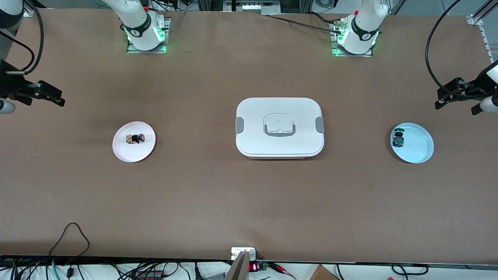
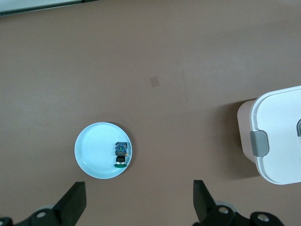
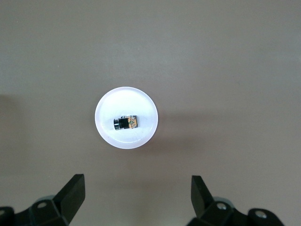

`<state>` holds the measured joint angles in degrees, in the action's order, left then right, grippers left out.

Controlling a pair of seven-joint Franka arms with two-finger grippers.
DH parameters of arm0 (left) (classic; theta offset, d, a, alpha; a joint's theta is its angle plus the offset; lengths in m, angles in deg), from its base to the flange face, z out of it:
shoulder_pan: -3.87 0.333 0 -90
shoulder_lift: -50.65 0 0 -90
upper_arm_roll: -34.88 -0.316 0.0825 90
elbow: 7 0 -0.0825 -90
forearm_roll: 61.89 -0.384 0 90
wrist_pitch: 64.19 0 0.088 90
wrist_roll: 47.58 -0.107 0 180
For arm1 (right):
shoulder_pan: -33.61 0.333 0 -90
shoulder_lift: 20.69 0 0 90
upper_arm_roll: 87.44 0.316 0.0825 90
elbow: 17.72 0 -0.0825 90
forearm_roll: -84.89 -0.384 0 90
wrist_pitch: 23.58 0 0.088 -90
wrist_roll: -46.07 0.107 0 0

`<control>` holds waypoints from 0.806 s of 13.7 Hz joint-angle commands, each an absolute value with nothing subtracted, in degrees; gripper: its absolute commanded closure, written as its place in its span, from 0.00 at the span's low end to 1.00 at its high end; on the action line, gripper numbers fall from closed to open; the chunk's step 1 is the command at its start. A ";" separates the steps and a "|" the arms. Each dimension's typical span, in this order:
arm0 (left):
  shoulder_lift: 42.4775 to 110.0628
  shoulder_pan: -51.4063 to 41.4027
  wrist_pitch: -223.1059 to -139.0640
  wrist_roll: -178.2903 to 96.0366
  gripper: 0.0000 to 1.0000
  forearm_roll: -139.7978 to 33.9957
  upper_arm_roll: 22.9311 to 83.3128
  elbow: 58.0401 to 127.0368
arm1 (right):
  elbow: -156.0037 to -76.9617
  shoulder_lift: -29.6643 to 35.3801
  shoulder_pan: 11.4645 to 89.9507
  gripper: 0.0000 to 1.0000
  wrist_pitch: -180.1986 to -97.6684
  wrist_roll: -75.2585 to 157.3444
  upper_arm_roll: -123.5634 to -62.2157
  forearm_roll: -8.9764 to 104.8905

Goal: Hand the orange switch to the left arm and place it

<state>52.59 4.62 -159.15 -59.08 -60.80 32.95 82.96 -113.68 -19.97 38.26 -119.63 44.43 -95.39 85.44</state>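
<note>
1. Now, mid-height in the front frame, toward the right arm's end: orange switch point(image 1: 135, 138), lying on its side on the pale plate point(image 1: 125, 152), untouched.
2. Up at that end's edge of the frame, over bare table near the pale plate: right gripper point(image 1: 58, 100), fingers spread wide, holding nothing.
3. Dead centre of the frame: box point(image 1: 279, 127), lid on, between the two plates.
4. At the frame edge by the left arm's end: left gripper point(image 1: 439, 103), likewise wide apart and empty, near the blue plate point(image 1: 419, 149) carrying the blue-green switch point(image 1: 398, 139).
</note>
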 commanded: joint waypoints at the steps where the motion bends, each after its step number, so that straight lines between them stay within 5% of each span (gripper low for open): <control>1: 53.55 4.40 -157.61 -58.12 0.00 -61.89 33.13 80.72 | -112.91 -20.26 38.18 0.00 -118.15 44.58 -95.09 85.77; 11: 53.46 4.31 -157.61 -58.04 0.00 -61.89 34.00 80.28 | -112.65 -18.50 38.79 0.00 -116.83 44.76 -95.09 85.68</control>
